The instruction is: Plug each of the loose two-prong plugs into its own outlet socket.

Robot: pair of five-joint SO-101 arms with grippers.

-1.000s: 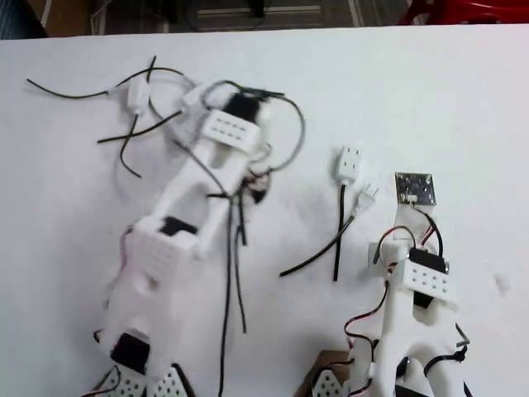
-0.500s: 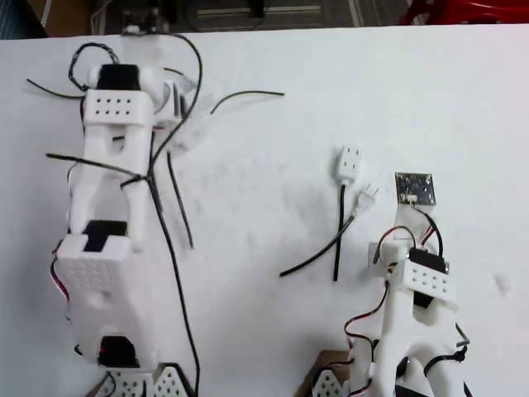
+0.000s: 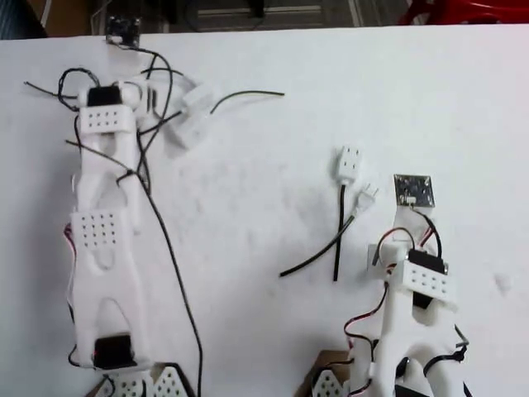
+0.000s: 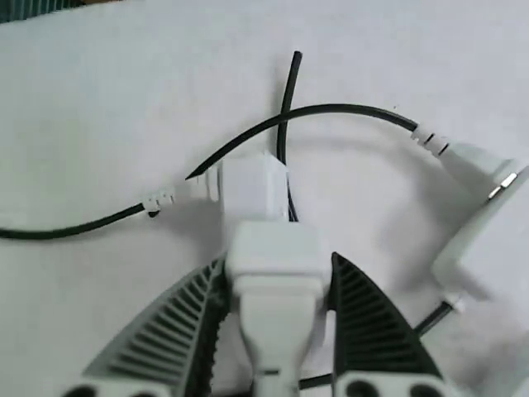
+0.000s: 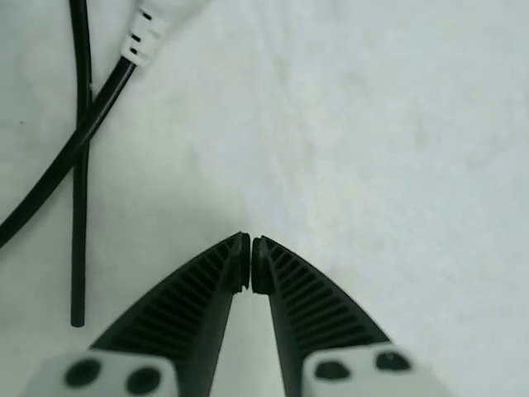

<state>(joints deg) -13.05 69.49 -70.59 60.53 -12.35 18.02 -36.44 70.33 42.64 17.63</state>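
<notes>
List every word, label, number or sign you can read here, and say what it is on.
None can be read.
Outlet socket: plain white, no print.
Two-prong plug: no print.
White connector in the left gripper: blank.
Circuit board on the right arm: any marks are too small to read.

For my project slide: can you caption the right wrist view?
Right gripper, shut and empty, poised over the white table beside two crossing black cords.
</notes>
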